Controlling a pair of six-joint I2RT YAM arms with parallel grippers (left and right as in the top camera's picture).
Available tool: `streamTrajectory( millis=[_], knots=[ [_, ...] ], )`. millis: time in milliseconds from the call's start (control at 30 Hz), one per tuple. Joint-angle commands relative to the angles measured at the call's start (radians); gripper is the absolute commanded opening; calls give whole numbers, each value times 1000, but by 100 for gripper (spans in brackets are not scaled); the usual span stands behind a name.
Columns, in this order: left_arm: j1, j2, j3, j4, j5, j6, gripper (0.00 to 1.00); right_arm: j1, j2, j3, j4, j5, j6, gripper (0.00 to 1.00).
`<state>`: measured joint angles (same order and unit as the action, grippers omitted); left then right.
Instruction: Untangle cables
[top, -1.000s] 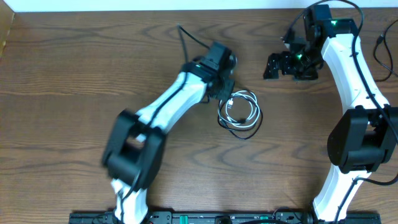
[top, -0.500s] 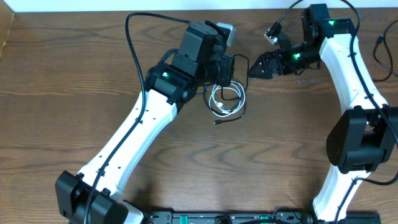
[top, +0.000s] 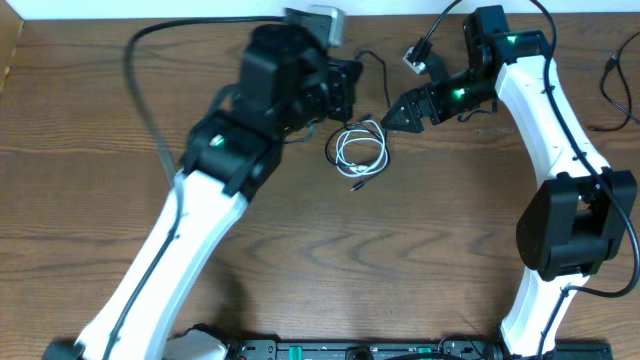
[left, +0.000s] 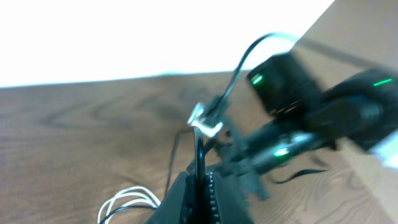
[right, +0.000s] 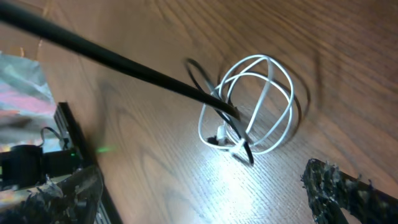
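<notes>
The white cable (top: 362, 150) lies coiled on the wooden table, with the black cable looped through it. My left gripper (top: 350, 92) is raised just up-left of the coil. In the left wrist view it (left: 200, 186) is shut on the black cable (left: 199, 149), with the white cable (left: 127, 202) below left. My right gripper (top: 392, 114) hovers just right of the coil, open and empty. The right wrist view shows its fingers (right: 205, 199) spread wide, the white cable (right: 273, 81) ahead, and the black cable (right: 124, 62) pulled taut up and away from it.
A thick black arm wire (top: 140, 60) arcs over the table's back left. Another dark wire (top: 612, 85) lies at the right edge. The table's back edge (top: 200, 17) meets a white wall. The arm bases stand along the front edge (top: 350, 350).
My left arm has swung left and risen, pulling the black cable with it. The coil has slid left and up. My right gripper has moved left toward the coil.
</notes>
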<state>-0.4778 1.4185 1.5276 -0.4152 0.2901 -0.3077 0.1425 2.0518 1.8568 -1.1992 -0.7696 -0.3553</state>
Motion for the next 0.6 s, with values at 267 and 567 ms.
streamTrajectory(
  millis=[267,567],
  knots=[
    [39,-124,31,74,16,-73,7,64,-24,-6,49,82,169,99],
    [71,-182,31,202,16,-77,7,166,3,-6,172,173,326,99]
  ],
)
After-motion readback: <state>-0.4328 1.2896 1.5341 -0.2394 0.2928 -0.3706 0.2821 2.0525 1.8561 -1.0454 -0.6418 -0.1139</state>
